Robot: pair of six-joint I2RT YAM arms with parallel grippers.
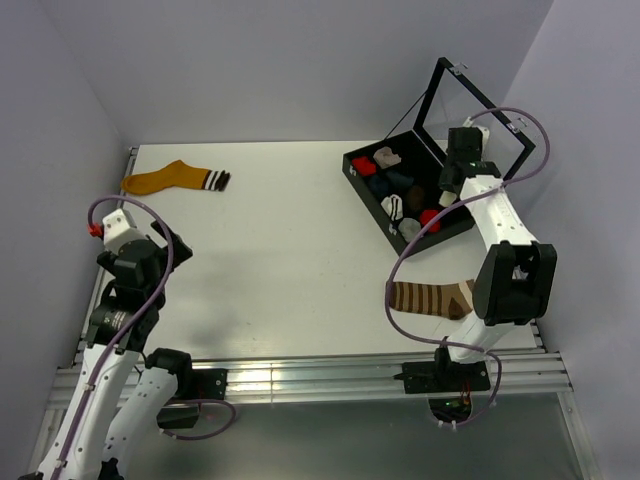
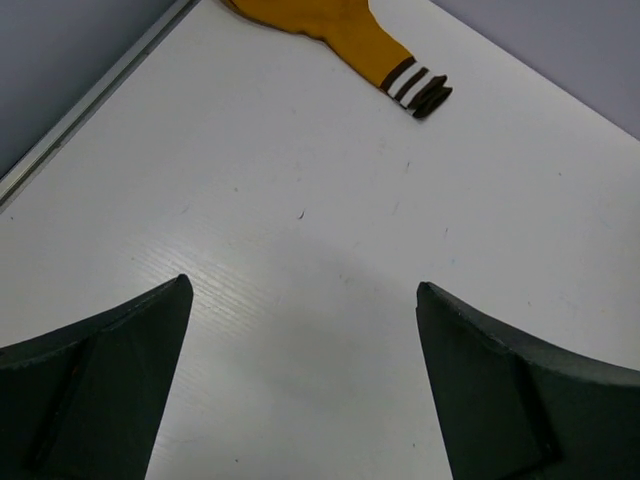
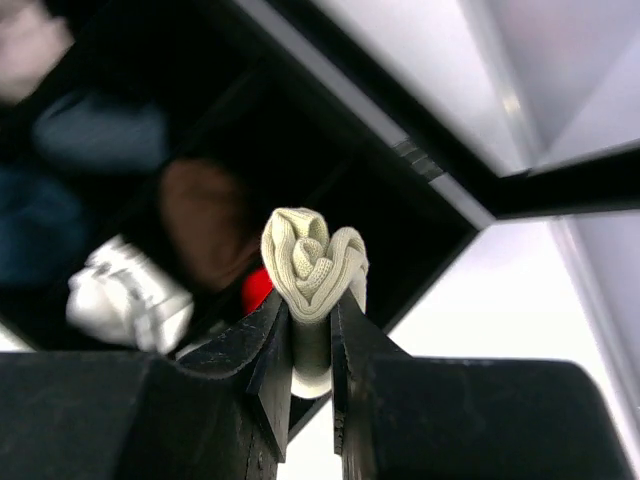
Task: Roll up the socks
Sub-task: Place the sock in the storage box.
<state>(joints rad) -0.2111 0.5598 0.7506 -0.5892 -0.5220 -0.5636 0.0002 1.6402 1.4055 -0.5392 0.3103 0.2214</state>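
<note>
A mustard sock (image 1: 172,178) with a dark-and-white striped cuff lies flat at the far left of the table; the left wrist view shows the mustard sock (image 2: 335,28) far ahead. My left gripper (image 2: 303,290) is open over bare table, well short of it, with nothing between its fingers. In the top view the left gripper (image 1: 112,224) sits near the left edge. My right gripper (image 3: 312,300) is shut on a rolled cream sock (image 3: 314,258) above the black box (image 1: 352,168). A brown sock with pale stripes (image 1: 430,299) lies flat by the right arm's base.
The black box holds several rolled socks, among them a red one (image 1: 429,216) and a white one (image 3: 125,295). Its glass lid (image 1: 482,112) stands open at the far right. The table's metal rail (image 1: 300,375) runs along the near edge.
</note>
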